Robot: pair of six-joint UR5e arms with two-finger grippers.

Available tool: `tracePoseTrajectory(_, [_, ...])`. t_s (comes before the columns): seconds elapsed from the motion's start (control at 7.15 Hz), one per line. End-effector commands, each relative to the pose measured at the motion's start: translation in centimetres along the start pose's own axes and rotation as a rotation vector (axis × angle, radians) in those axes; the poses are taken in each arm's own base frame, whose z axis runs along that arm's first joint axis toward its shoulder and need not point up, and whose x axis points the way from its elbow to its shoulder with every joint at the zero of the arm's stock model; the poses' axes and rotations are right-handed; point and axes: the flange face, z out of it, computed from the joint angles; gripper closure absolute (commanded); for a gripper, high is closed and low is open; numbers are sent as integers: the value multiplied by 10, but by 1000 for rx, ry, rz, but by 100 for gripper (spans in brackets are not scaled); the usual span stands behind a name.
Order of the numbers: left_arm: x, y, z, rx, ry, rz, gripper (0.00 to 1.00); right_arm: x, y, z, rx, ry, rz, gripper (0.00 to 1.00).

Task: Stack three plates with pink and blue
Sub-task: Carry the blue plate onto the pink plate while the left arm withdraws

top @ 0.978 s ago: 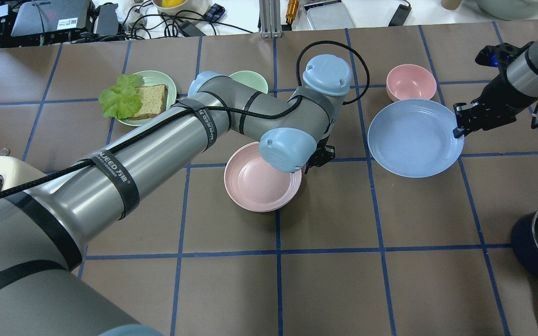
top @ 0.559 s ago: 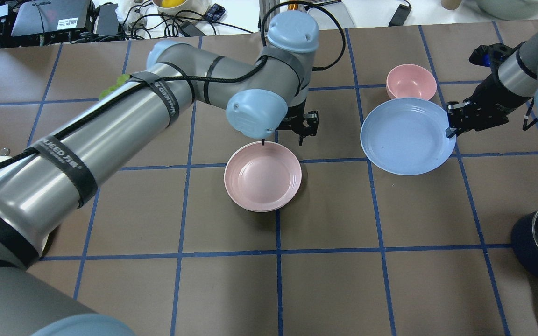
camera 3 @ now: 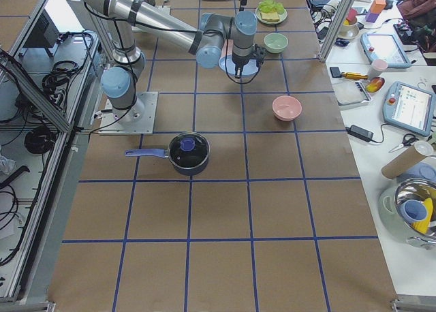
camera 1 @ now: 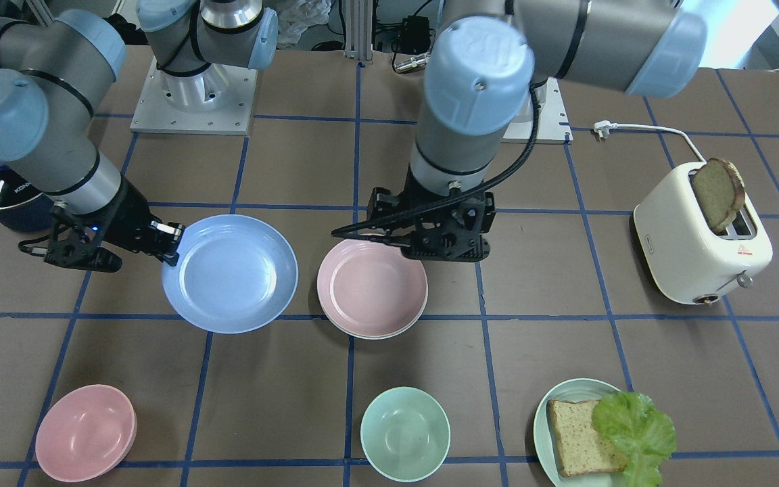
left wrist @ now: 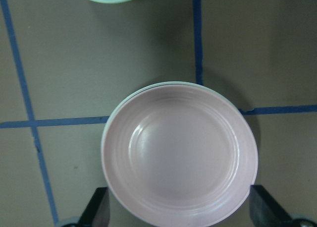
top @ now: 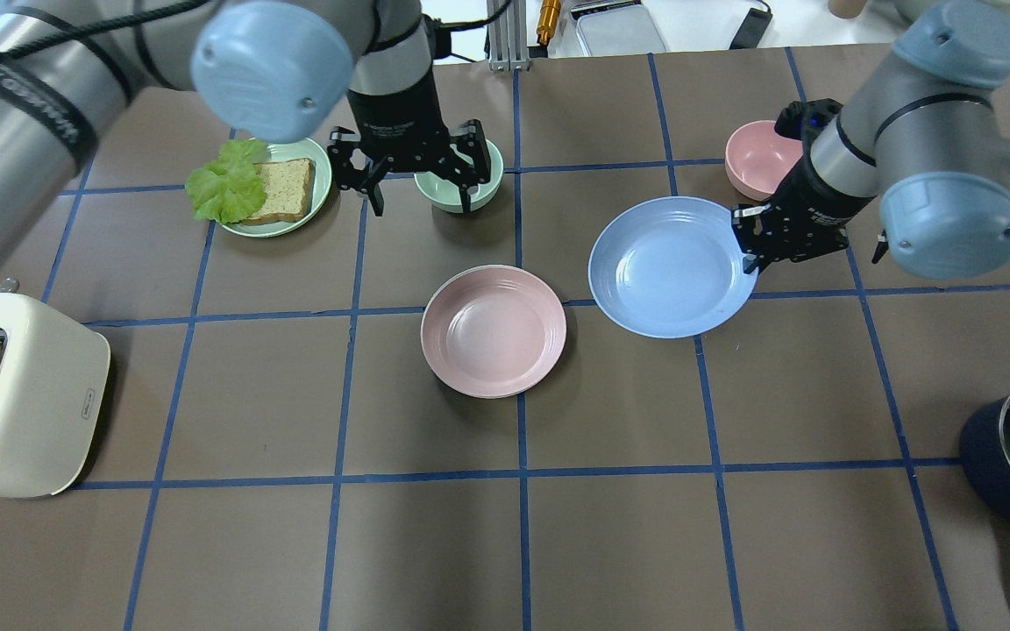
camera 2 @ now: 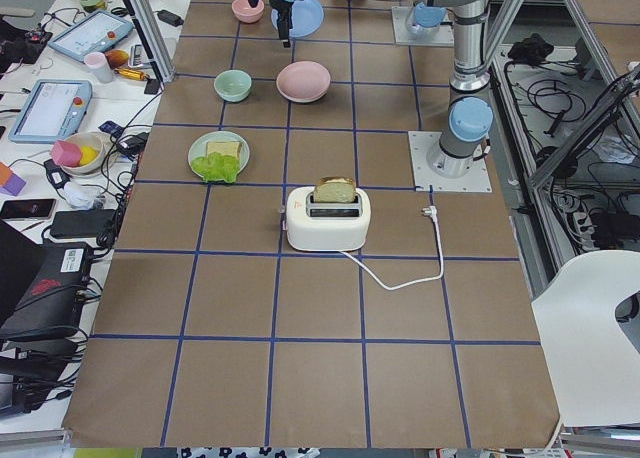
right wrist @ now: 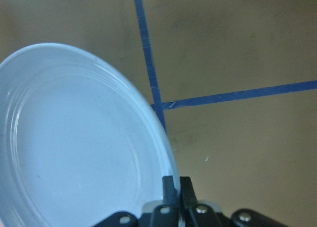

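While my right tool (top: 749, 252) pinches only the rim of the blue plate (top: 667, 267), right of centre, it could tilt and slip free; my left tool (top: 422, 188) hangs released.

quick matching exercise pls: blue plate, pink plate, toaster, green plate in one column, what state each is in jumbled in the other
Things:
1. blue plate
2. pink plate
3. toaster
4. green plate

States:
a. carries bread and lettuce
b. pinched at its rim by the right gripper
c. lies on a white plate
d. has a slice standing in its slot

Pairs: 1-b, 2-c, 3-d, 4-a
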Motion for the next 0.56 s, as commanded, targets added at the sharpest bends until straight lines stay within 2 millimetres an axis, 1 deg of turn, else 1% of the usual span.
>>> tracePoseTrajectory(0.0, [-35, 38, -64, 52, 35, -31, 0, -57, 24, 20, 15, -10, 25, 100])
tracePoseTrajectory(0.14, [-54, 44, -71, 56, 38, -65, 0, -95, 36, 33, 32, -19, 40, 100])
tracePoseTrajectory(0.28, [-67, 47, -72, 60, -13, -79, 0, -125, 41, 52, 71, -37, 63, 100])
tracePoseTrajectory(0.42, [-76, 46, -57, 48, -76, -83, 0, -143, 42, 72, 102, -55, 90, 100])
